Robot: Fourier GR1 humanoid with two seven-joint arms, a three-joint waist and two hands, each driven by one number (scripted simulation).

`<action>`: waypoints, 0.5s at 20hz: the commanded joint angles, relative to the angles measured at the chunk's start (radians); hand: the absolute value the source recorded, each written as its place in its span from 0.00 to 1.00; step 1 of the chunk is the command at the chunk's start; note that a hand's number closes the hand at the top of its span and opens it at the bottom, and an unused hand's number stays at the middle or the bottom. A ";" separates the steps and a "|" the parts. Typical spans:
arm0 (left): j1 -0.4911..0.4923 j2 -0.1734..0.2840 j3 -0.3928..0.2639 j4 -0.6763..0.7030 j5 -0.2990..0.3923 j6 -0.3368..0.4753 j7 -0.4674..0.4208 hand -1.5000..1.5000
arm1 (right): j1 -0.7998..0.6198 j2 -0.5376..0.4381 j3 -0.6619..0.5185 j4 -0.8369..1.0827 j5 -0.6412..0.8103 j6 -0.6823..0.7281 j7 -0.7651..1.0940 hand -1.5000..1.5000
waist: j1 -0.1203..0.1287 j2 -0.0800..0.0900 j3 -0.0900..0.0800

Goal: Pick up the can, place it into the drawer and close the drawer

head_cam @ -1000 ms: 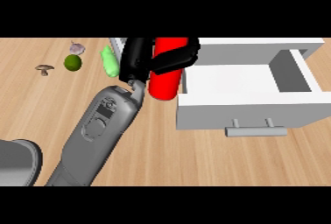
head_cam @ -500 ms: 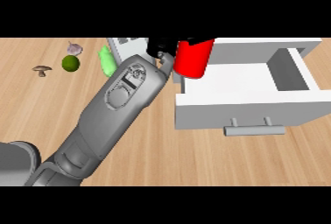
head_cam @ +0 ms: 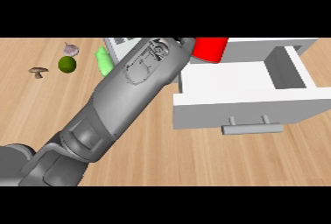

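One red can (head_cam: 211,49) shows over the back left corner of the one white drawer (head_cam: 245,94), which stands pulled open on the wooden table (head_cam: 194,162). One grey forearm (head_cam: 123,96) reaches to the can from the drawer's left — its hand is almost wholly hidden, so I cannot tell how the fingers are set. Left of the drawer lie one mushroom (head_cam: 38,71), one green lime (head_cam: 67,64), one garlic bulb (head_cam: 71,49) and one pale green vegetable (head_cam: 103,61).

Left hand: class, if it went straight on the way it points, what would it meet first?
Likely the can, right ahead of the left hand, over the open drawer's back corner. Beyond it the view ends; depth is unclear.
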 commanded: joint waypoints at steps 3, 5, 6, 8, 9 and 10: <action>-0.073 0.000 -0.040 0.131 0.086 -0.004 -0.045 1.00 | -0.075 0.001 0.017 0.096 0.044 -0.013 -0.037 0.00 | -0.001 0.003 0.001; -0.083 0.000 -0.075 0.189 0.103 0.031 -0.083 1.00 | -0.038 0.002 0.027 0.026 0.034 -0.005 0.002 0.00 | -0.022 0.006 0.001; -0.094 0.000 -0.088 0.175 0.121 0.026 -0.074 1.00 | -0.065 -0.032 -0.013 0.080 0.025 0.003 -0.012 0.00 | -0.016 0.004 0.001; -0.108 0.000 -0.120 0.176 0.155 0.042 -0.046 1.00 | -0.012 -0.001 0.010 0.016 0.008 0.014 -0.012 0.00 | -0.024 0.001 0.001; -0.125 0.000 -0.088 0.240 0.153 0.000 -0.081 1.00 | -0.064 -0.008 0.021 0.000 0.014 -0.018 0.056 0.00 | -0.025 0.007 0.000; -0.135 0.000 -0.105 0.248 0.168 0.023 -0.081 1.00 | -0.018 0.001 0.012 0.056 0.013 0.021 -0.036 0.00 | -0.037 0.009 0.002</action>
